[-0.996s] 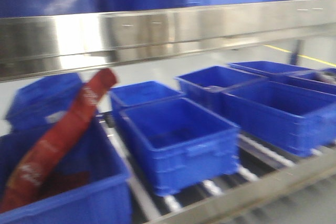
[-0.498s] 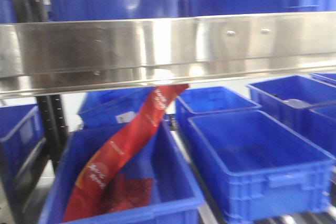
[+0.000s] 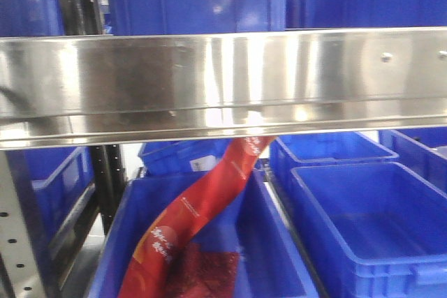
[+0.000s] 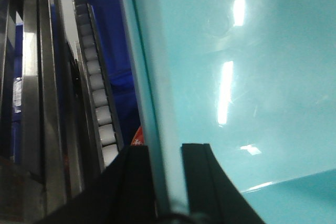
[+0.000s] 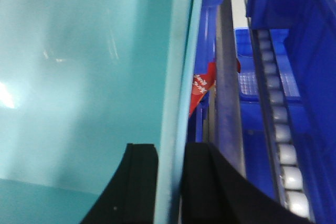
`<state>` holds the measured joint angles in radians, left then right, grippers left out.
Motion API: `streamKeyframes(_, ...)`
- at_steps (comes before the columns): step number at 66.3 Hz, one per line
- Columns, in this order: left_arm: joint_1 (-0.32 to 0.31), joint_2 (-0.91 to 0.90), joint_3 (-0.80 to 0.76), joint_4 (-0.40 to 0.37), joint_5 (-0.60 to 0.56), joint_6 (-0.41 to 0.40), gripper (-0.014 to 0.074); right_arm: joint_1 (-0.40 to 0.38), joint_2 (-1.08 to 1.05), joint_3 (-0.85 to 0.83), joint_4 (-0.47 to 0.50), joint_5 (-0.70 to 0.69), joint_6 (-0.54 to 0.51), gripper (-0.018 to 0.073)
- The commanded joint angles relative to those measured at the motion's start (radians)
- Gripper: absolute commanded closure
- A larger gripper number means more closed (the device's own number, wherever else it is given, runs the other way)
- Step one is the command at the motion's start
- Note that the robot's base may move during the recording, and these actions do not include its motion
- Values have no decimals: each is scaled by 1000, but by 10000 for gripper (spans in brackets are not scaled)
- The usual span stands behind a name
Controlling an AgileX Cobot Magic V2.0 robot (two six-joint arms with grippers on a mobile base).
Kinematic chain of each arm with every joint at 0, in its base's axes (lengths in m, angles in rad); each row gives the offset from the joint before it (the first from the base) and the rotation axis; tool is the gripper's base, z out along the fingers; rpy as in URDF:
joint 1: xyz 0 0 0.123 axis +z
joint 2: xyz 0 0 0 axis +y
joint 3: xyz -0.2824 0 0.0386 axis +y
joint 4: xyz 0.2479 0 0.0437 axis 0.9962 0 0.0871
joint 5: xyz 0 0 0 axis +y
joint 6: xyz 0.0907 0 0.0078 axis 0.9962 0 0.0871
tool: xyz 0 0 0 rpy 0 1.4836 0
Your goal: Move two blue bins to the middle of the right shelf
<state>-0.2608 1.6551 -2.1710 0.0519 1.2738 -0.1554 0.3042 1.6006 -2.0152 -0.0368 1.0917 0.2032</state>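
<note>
So your left gripper has its jaws clamped on the rim of a pale blue bin, one finger on each side of the wall. Your right gripper is doing the same on a pale blue wall; can't tell if it's the same bin or the second one. In both wrist views the rim runs straight away from the jaws, alongside the roller track. Out front there's a steel shelf rail, dark blue bins below, and a red packet leaning in one.
</note>
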Motion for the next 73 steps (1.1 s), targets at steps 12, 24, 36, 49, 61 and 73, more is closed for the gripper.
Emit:
streamKeyframes(12, -5, -13, -16, -39, -74, 15, 707, 7, -25, -20, 17, -98, -27, 726)
streamKeyframes(24, -5, -13, -16, -39, -74, 15, 707, 7, -25, -20, 17, -98, -27, 726)
streamKeyframes(36, -5, -13, -16, -39, -74, 15, 707, 7, -25, -20, 17, -100, -27, 726)
streamKeyframes(49, -5, -13, -16, -39, -107, 15, 707, 7, -25, -20, 17, -107, -27, 726)
streamKeyframes(61, -5, -13, -16, -52, -98, 15, 707, 7, -25, -20, 17, -107, -27, 726)
streamKeyframes(73, -5, 9, 12, -52, -75, -45, 707, 5, -11, 41, -27, -144, -6, 726)
